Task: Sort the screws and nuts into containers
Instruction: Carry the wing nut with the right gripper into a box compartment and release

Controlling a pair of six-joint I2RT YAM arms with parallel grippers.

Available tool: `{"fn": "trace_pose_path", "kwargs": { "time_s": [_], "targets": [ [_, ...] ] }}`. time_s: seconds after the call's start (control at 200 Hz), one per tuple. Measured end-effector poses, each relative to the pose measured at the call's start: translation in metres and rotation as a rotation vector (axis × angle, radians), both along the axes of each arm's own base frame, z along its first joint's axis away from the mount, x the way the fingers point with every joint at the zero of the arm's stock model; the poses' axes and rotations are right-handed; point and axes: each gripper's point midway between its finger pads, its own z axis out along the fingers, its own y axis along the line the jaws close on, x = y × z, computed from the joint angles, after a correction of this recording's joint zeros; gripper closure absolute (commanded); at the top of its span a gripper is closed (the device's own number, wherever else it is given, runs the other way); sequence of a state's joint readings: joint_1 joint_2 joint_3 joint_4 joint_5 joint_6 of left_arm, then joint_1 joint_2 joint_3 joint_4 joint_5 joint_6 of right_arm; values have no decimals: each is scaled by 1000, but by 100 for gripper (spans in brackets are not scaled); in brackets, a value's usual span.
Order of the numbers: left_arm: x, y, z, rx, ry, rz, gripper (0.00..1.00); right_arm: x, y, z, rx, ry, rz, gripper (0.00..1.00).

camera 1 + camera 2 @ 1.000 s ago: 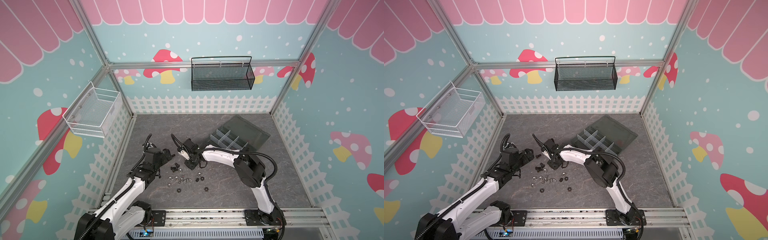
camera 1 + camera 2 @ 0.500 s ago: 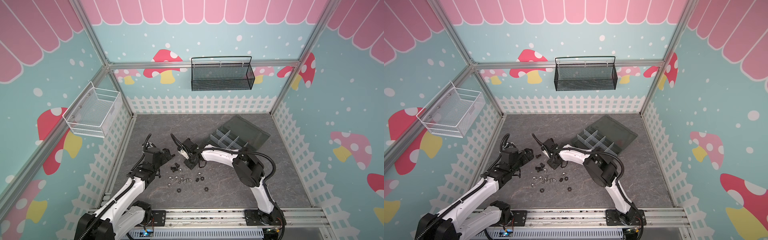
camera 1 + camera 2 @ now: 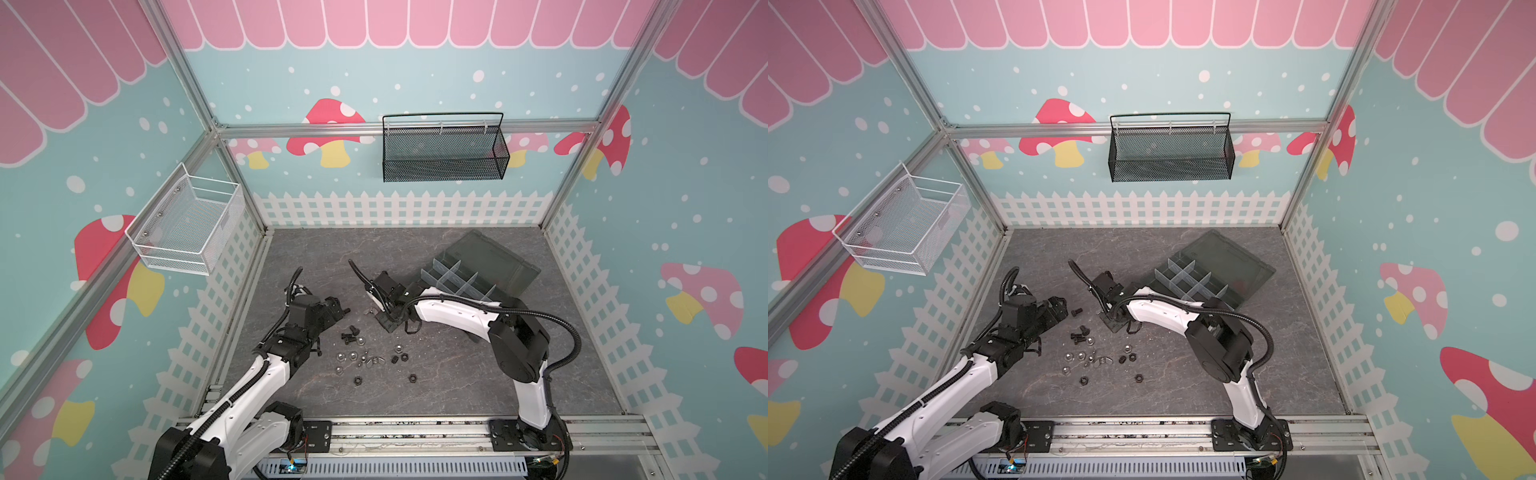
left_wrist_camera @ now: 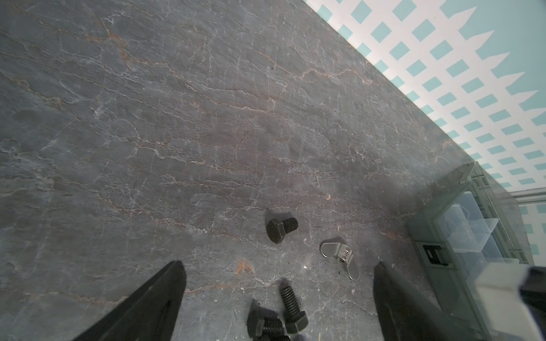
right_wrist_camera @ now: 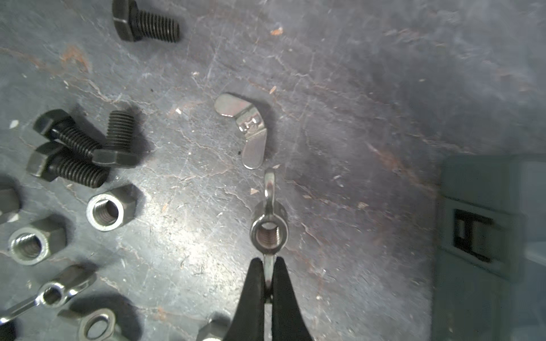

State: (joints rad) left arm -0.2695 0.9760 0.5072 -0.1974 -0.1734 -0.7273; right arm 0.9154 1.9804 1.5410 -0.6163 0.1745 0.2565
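The right wrist view showed four black bolts (image 5: 144,23), at least three silver hex nuts (image 5: 110,211) and three wing nuts (image 5: 242,130) around the tabletop's (image 5: 354,88) middle, with the right gripper (image 5: 267,265) pinching one wing nut (image 5: 267,228) by its wing. The left wrist view caught only three bolts and one wing nut beyond the spread fingers of the left gripper (image 4: 279,264). Both top views showed the single open box (image 3: 511,266) near the back right corner.

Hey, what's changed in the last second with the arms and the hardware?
The right gripper finished pinching shut on one wing of a silver wing nut; the right arm then lifted and shifted a little, while the left arm stayed still. The left gripper stayed wide open by the black bolts, and the organizer box looks unmoved.
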Motion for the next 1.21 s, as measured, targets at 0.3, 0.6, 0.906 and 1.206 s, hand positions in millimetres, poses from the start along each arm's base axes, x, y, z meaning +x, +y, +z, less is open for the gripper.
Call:
{"fn": "trace_pose_path", "kwargs": {
  "time_s": [0.3,0.6,0.906,1.206],
  "targets": [
    [0,-2,-1,-10,3,-9,0,30,-54,23,-8,-46,-135,100],
    [1,-6,-8,-13,31,-21,0,70,-112,28,-38,-65,-250,100],
    [4,-8,-7,-17,33,-27,0,81,-128,16,-85,-57,-250,100],
    [4,-8,-7,-17,33,-26,0,84,-138,-7,-128,-21,-261,100]
  ]
}}
